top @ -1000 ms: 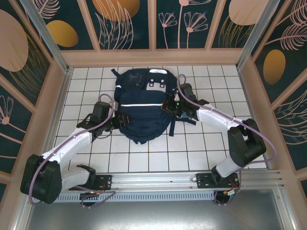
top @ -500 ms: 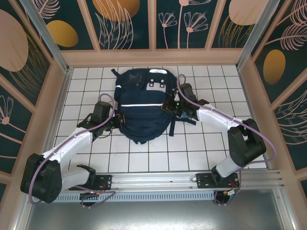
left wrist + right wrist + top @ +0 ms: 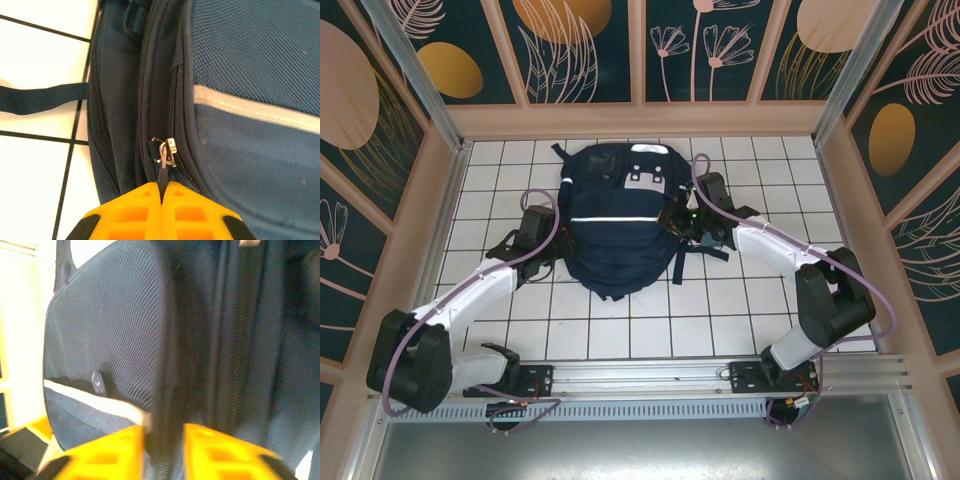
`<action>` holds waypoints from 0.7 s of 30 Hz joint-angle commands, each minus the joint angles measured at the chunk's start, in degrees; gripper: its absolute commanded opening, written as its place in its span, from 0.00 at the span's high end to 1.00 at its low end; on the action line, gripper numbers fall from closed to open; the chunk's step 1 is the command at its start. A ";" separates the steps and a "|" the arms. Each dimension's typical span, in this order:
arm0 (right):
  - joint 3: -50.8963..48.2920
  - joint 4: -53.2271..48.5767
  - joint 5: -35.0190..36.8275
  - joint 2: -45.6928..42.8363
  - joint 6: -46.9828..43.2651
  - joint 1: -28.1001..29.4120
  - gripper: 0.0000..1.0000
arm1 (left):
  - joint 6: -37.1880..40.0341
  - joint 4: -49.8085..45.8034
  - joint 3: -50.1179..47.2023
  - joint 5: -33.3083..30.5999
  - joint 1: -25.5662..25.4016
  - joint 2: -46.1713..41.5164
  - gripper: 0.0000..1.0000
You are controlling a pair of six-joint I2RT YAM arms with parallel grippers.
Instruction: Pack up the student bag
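Observation:
The student bag (image 3: 615, 235), dark navy with a thin white stripe, lies flat in the middle of the white tiled floor. My left gripper (image 3: 563, 250) is at its left side. In the left wrist view this gripper (image 3: 162, 186) is shut on the black tab of a metal zipper pull (image 3: 166, 152) on the bag (image 3: 240, 60). My right gripper (image 3: 672, 222) is against the bag's right side. In the right wrist view its jaws (image 3: 164, 432) stand apart, with a dark ridge of the bag (image 3: 110, 330) between them.
A black strap (image 3: 40, 97) trails from the bag over the tiles on the left. More straps (image 3: 705, 252) lie on the floor under the right arm. Wooden walls (image 3: 440, 200) box in the tiled floor (image 3: 650, 320) on three sides.
My left gripper has shut on the zipper pull and shifted slightly up along the bag's left side. My right gripper's jaws, apart before, are still apart.

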 commanded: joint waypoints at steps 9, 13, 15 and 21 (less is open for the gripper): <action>-1.23 -10.56 22.30 -8.89 -7.08 -7.21 0.32 | -3.15 -5.70 4.39 -4.75 1.16 -0.26 0.41; -0.49 -10.98 24.32 -3.93 -7.26 -11.95 0.31 | -3.58 -8.36 3.41 -4.10 1.21 -5.12 0.32; 1.42 -9.14 19.37 0.50 -8.41 -12.90 0.38 | -3.71 -8.42 3.02 -2.95 1.18 -6.82 0.29; 8.42 -6.99 11.93 13.24 -7.87 -12.49 0.51 | -3.55 -7.99 3.39 1.43 1.15 -9.23 0.23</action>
